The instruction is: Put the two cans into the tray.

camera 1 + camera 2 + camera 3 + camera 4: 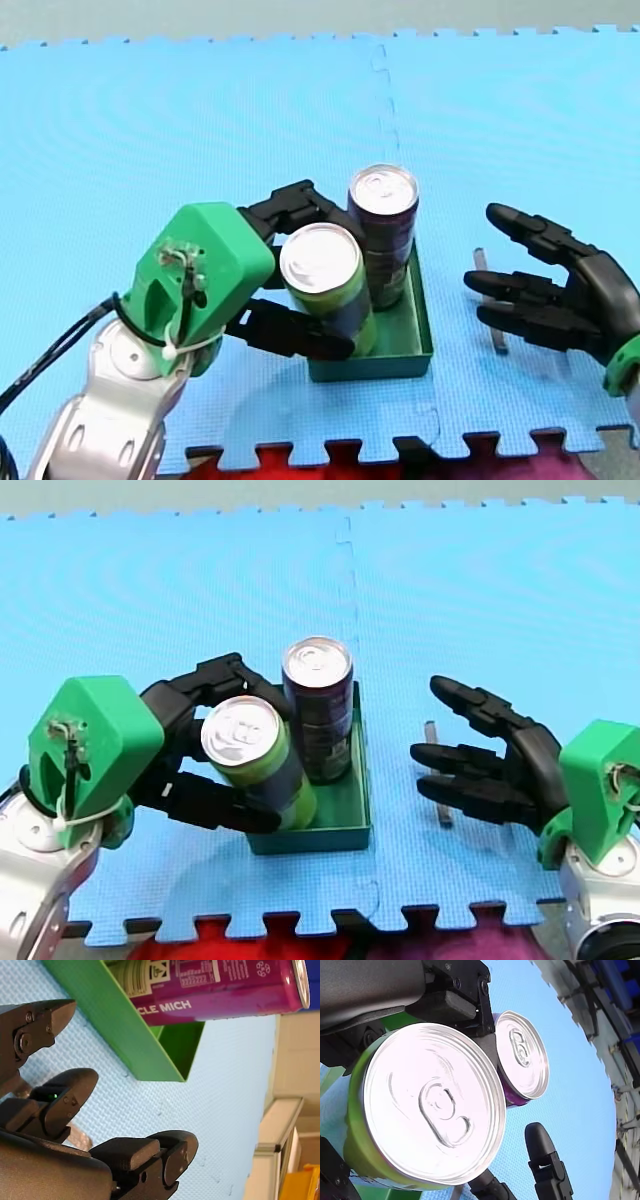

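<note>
Clearly, left robot hand [170, 745] grips green can [268, 778] at tray [310, 838].

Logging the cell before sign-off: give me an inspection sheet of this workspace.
Surface: blue foam puzzle mat.
Job's things: green rectangular plastic tray; purple drink can upright inside it; green drink can tilted at its near left corner.
Clutter: small grey strip right of the tray.
Hands: left hand grasps the green can; right hand open, by the strip.
Cables: black cable behind the left hand.
Surroundings: red and magenta material past the mat.
</note>
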Available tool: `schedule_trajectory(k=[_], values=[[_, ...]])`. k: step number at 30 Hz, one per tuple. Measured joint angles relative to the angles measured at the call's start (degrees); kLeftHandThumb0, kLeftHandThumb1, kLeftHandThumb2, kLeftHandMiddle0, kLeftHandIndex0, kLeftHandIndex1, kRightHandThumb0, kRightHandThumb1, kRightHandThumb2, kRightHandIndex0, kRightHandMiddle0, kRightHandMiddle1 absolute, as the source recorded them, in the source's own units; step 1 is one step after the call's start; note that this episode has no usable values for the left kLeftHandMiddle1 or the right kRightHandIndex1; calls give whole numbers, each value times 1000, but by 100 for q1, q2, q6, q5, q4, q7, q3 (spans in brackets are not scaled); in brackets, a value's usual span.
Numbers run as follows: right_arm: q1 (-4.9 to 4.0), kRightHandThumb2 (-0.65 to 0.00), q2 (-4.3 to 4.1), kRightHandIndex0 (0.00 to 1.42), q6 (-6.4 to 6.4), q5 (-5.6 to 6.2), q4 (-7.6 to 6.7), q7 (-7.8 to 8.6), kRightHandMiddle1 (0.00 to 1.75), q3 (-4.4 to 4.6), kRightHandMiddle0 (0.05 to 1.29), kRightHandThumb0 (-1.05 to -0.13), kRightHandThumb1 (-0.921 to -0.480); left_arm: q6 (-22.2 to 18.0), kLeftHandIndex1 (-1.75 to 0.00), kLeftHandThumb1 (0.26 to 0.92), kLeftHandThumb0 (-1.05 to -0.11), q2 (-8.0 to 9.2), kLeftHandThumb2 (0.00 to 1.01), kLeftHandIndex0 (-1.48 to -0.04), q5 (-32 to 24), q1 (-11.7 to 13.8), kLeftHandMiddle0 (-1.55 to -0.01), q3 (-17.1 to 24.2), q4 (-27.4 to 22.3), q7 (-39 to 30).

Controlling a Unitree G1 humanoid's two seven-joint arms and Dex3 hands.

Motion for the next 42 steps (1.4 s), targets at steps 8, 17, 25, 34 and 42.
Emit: schedule_trajectory(k=[8,17,25,34,42], values=[[18,0,17,842,-6,11,-13,12,1,4,458,-727,-746,33,-1746,823,-274,78,2,-542,50,-67,-915,-44,-79,-100],[21,0,44,850,-5,15,-23,-15,1,13,461,-717,-743,225,-1746,828,-267,218,4,-543,136,-342,-919,-95,-109,-289],[48,-1,74,859,-4,14,-60,-29,1,34,462,-714,-746,288,-1746,830,-264,277,4,-551,226,-630,-926,-163,70,-347],[68,-2,72,864,-3,14,-106,-66,1,45,467,-717,-752,206,-1746,830,-262,280,4,-563,242,-686,-934,-177,260,-354],[89,0,64,857,-3,13,-140,-87,1,56,467,-722,-752,286,-1746,830,-262,278,3,-569,329,-694,-938,-212,335,-342]])
